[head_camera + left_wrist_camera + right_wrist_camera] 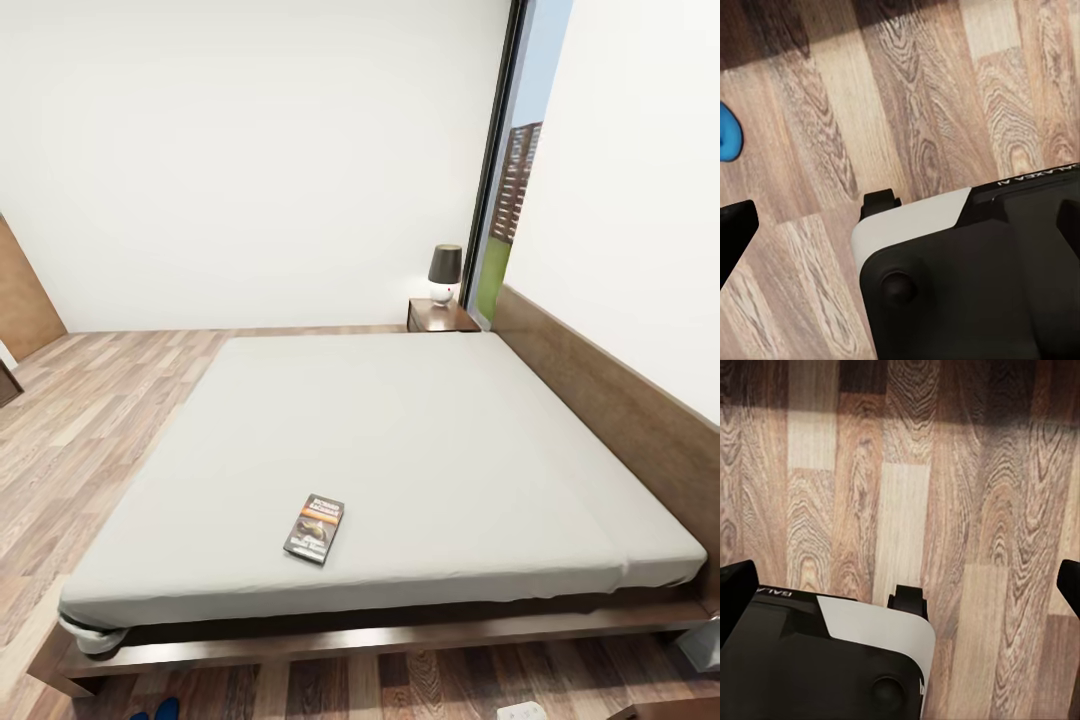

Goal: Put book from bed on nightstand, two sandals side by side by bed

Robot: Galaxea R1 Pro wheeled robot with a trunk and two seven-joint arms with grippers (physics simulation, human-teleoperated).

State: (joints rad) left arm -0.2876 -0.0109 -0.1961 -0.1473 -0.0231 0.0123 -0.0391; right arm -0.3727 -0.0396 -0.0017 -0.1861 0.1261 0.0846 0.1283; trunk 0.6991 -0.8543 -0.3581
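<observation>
The book (314, 528), dark with an orange band, lies flat on the grey mattress of the bed (420, 440), near its front edge. A nightstand (440, 316) stands at the bed's far corner beside the headboard (610, 390). Blue tips of the sandals (157, 711) peek in at the lower edge of the head view, on the floor before the bed frame. One blue sandal (727, 135) also shows in the left wrist view. My left gripper (900, 225) and my right gripper (904, 585) both hang open over the wood floor, holding nothing.
A lamp (445, 272) with a dark shade sits on the nightstand. A tall window (510, 190) is behind it. A brown door (22, 295) stands at far left. My white and black base (967, 285) fills part of both wrist views.
</observation>
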